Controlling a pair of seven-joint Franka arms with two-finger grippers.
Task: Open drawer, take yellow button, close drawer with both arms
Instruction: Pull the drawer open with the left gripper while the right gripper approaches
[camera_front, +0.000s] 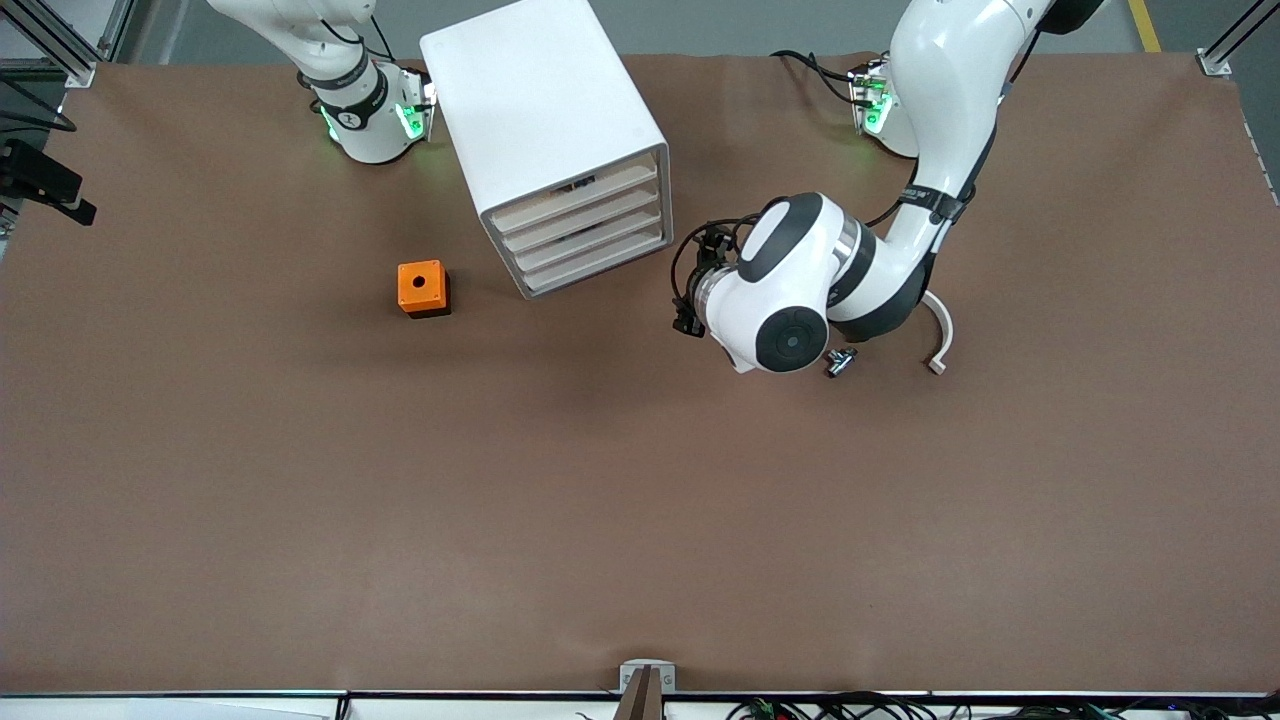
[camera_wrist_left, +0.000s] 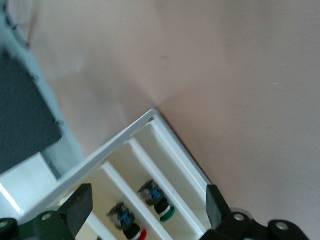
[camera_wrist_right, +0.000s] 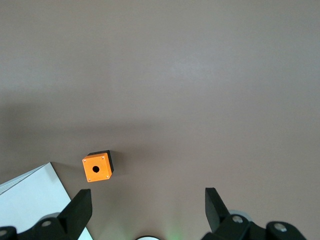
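Note:
The white cabinet stands near the robots' bases, and its four drawers face the left arm's end of the table. The top drawer is shut. My left gripper hovers just in front of the drawer fronts, open with nothing between its fingers. The left wrist view shows a green-capped button and a red-capped one in two drawers; the orange-capped button is out of view. My right gripper hangs open high over the table by the cabinet, at the left edge of the front view.
An orange cube with a round hole sits beside the cabinet, toward the right arm's end. Under the left arm's elbow lie a small black and silver piece and a curved white strip.

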